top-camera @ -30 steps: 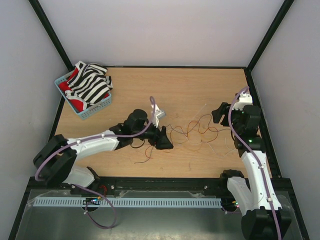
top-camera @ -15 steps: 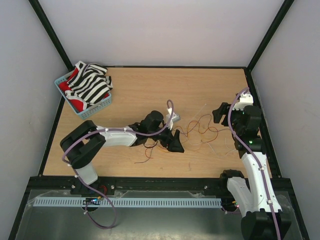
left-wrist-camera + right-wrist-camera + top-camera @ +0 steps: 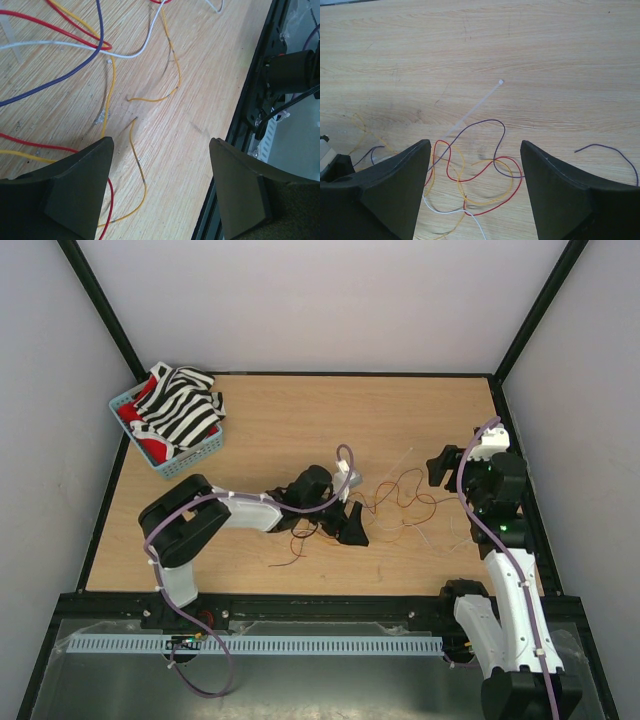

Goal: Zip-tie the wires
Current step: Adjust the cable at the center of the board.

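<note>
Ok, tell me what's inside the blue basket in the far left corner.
The basket holds a black-and-white striped cloth heaped on top, with something red showing beneath it. The cloth covers the rest, so whatever else is in there cannot be seen.

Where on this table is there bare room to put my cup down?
Bare: the far strip of table between the basket and the right gripper, and the near-left corner. Crowded: the middle, where wires and zip tie sprawl by the left gripper.
</note>
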Controlling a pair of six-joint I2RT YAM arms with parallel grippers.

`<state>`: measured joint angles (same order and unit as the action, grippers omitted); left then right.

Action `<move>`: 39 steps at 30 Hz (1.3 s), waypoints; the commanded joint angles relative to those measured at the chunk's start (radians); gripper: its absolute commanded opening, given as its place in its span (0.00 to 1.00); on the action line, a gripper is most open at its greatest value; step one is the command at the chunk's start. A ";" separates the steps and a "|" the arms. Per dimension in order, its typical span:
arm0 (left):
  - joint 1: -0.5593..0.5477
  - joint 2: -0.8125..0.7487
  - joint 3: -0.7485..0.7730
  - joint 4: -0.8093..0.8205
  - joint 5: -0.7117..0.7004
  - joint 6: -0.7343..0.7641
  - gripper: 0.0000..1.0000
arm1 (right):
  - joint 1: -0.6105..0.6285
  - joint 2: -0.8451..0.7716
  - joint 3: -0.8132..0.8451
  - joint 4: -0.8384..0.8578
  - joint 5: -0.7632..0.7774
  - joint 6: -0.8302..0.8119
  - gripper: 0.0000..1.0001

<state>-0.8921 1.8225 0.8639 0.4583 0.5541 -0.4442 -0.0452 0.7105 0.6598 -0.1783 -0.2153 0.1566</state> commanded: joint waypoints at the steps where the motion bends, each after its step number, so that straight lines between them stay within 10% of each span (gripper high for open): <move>1: -0.005 0.009 -0.022 0.028 -0.014 0.005 0.80 | 0.005 -0.018 0.037 -0.008 0.010 -0.009 0.83; 20: 0.022 -0.225 -0.233 -0.300 -0.195 -0.097 0.83 | 0.004 -0.012 0.035 -0.013 0.046 -0.027 0.84; 39: 0.445 -0.344 -0.251 -0.509 -0.251 0.004 0.85 | 0.003 -0.010 0.041 -0.022 0.070 -0.043 0.84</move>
<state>-0.5327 1.4654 0.6029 0.0948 0.3946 -0.5251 -0.0452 0.7059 0.6613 -0.1871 -0.1543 0.1261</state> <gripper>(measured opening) 0.850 0.842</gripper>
